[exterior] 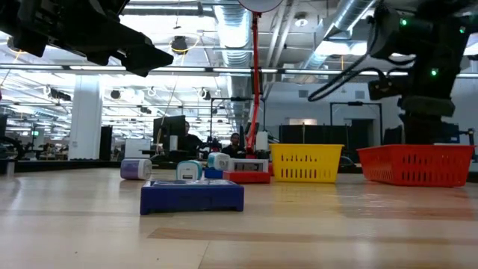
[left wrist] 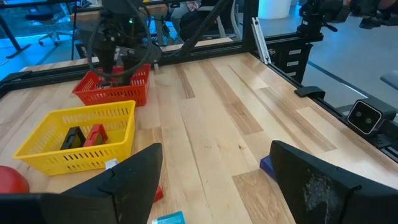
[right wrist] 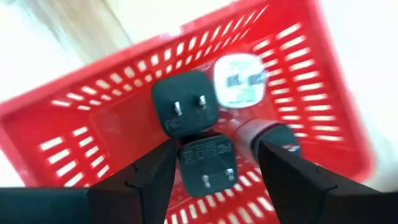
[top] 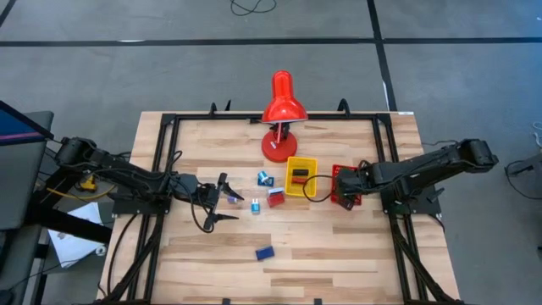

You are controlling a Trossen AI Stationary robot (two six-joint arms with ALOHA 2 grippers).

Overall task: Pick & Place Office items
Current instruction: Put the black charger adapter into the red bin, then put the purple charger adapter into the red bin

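Right gripper (right wrist: 214, 163) hangs spread over the red tray (right wrist: 93, 118), where two black plugs (right wrist: 185, 110) and a white one (right wrist: 240, 81) lie; their embossed lettering is unreadable. Left gripper (top: 222, 202) gapes empty near a blue block (top: 264, 252).

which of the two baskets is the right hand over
The red basket, at the right end of the row. The right hand hangs above it; the yellow basket sits beside it, nearer the lamp.

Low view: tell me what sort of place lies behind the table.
Probably a large open office or lab: exposed ceiling ducts, strip lights overhead, and desks with monitors where people sit.
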